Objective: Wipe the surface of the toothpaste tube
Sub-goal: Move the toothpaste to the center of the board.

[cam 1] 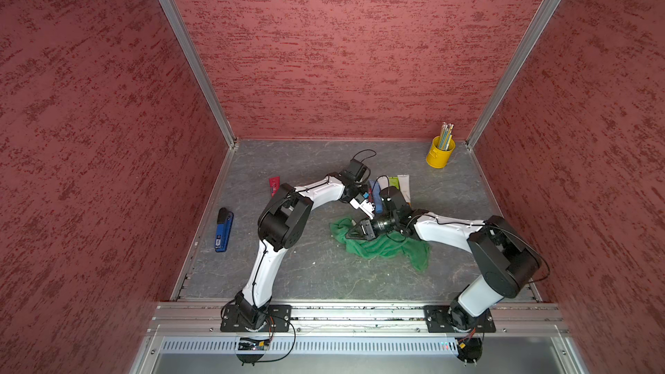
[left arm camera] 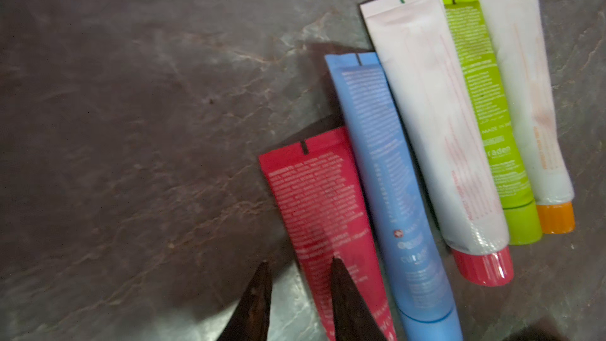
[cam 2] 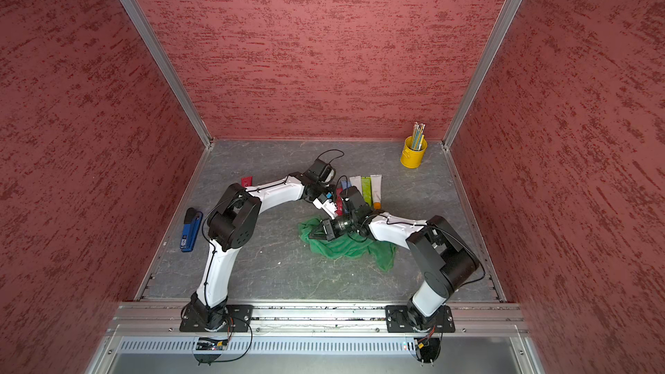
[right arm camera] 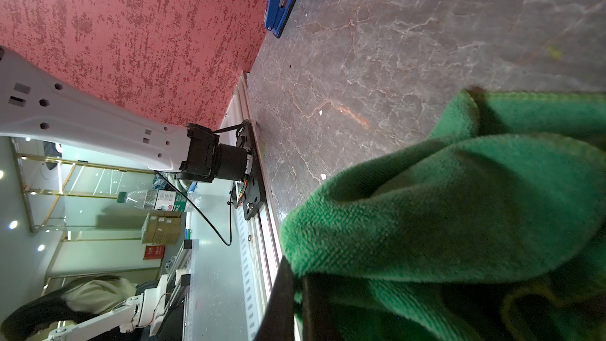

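My left gripper (left arm camera: 299,262) is standing slightly spread, straddling one edge of the red toothpaste tube (left arm camera: 314,198); my right gripper (right arm camera: 296,275) is pinching the green cloth (right arm camera: 459,208).

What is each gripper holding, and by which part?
The right gripper is shut on the green cloth, pinching a fold at one end. The left gripper holds nothing; open jaws straddle one edge of the red tube.

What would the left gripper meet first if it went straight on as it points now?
Probably the red tube: the left gripper is aimed at its edge, with the table just beside; depth is unclear.
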Controlling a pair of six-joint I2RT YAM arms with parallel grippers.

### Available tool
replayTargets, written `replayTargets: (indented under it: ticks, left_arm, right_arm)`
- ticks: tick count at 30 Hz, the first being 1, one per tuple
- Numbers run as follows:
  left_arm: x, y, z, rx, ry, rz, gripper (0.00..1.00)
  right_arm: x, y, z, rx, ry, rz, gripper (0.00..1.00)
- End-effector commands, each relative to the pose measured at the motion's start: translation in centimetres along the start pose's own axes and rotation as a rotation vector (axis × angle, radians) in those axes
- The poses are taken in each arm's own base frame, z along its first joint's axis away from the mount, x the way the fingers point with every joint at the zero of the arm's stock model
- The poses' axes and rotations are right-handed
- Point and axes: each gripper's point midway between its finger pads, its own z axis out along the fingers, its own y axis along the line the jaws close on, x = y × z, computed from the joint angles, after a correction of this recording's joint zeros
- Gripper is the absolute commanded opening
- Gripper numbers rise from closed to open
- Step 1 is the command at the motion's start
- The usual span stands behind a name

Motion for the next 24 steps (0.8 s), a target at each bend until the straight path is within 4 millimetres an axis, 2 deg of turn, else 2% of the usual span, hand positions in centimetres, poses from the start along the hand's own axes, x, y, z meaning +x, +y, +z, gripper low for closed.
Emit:
replayTargets:
  ticks: [1,5,8,11,13,15,18,21,24]
  left_arm:
    - [1.8,3.7,1.4,-0.106,0.062,-0.018,0.31]
    - [1.5,3.3,0.8,-0.093,0.041,-0.015,0.31]
    - [0.9,3.1,-0.7,-0.087,-0.008,-0.015,0.34]
    - [-0.1,3.2,-3.6,-0.092,-0.087,-0.020,0.39]
    - [-0.6,3.9,-6.3,-0.109,-0.145,-0.032,0.40]
    - [-0.7,5.2,-9.1,-0.134,-0.191,-0.048,0.41]
    - [0.0,8.3,-12.9,-0.184,-0.227,-0.086,0.44]
    - [1.1,11.9,-15.8,-0.242,-0.233,-0.131,0.47]
    - [2.2,15.7,-17.5,-0.297,-0.229,-0.198,0.48]
  right_arm:
    - [-0.2,1.0,-0.1,-0.032,-0.006,-0.034,0.03]
    - [-0.1,1.0,-0.1,-0.032,-0.005,-0.035,0.03]
    - [-0.2,0.9,-0.1,-0.026,-0.010,-0.038,0.03]
    - [-0.2,0.8,-0.1,-0.017,-0.014,-0.038,0.03]
    - [-0.2,0.6,-0.2,-0.008,-0.020,-0.040,0.02]
    - [-0.2,0.5,-0.3,-0.002,-0.026,-0.040,0.02]
    - [-0.5,0.4,-0.5,0.008,-0.047,-0.049,0.02]
    - [-1.0,0.2,-0.9,0.025,-0.072,-0.055,0.02]
    - [-1.3,-0.3,-1.5,0.044,-0.099,-0.050,0.02]
